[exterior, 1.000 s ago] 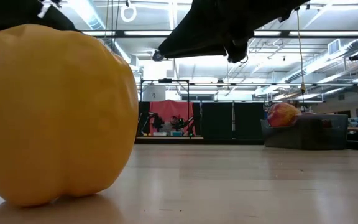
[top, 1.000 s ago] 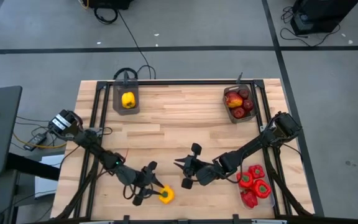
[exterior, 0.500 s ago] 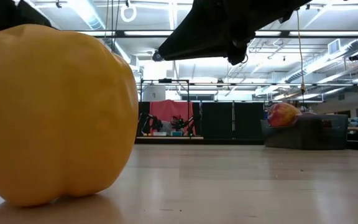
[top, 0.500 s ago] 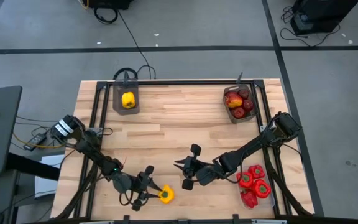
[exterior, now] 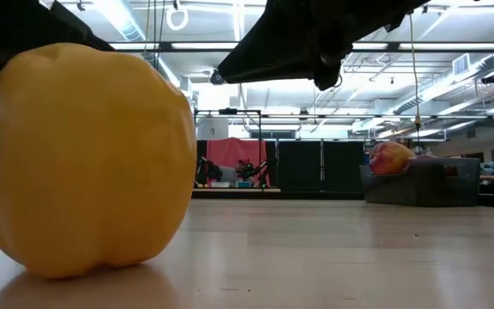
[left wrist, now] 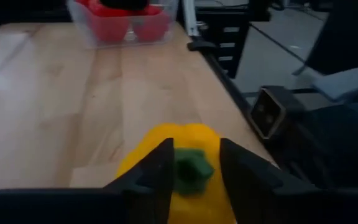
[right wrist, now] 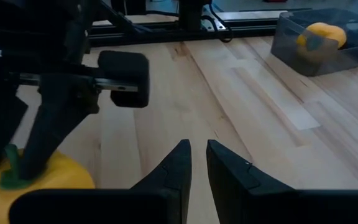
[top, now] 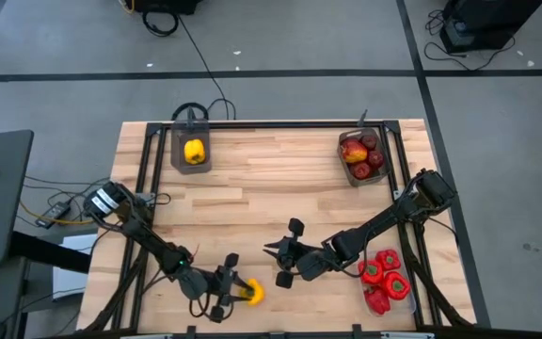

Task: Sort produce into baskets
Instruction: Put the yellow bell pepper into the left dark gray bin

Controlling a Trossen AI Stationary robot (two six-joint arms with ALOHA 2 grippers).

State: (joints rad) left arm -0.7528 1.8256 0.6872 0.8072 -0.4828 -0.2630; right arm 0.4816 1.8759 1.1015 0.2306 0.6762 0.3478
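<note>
Wooden table [top: 271,188]: left gripper [top: 229,291] fingers astride yellow pepper [top: 250,295], stem between, grip unconfirmed; right gripper [top: 280,263] nearby, slightly open, empty.

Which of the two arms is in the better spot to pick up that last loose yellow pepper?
The left. Its claw already straddles the yellow pepper, one finger either side of the stem. The right claw sits nearby, fingers nearly shut and empty.

Even, bright light from ceiling strip lamps [exterior: 256,45]. The surface [top: 271,188] shows only soft, faint shadows. Low down, the near yellow pepper [exterior: 80,163] looms large and soft-edged; the arm above is a black silhouette. Left wrist picture is hazy, blurred toward its edges.
</note>
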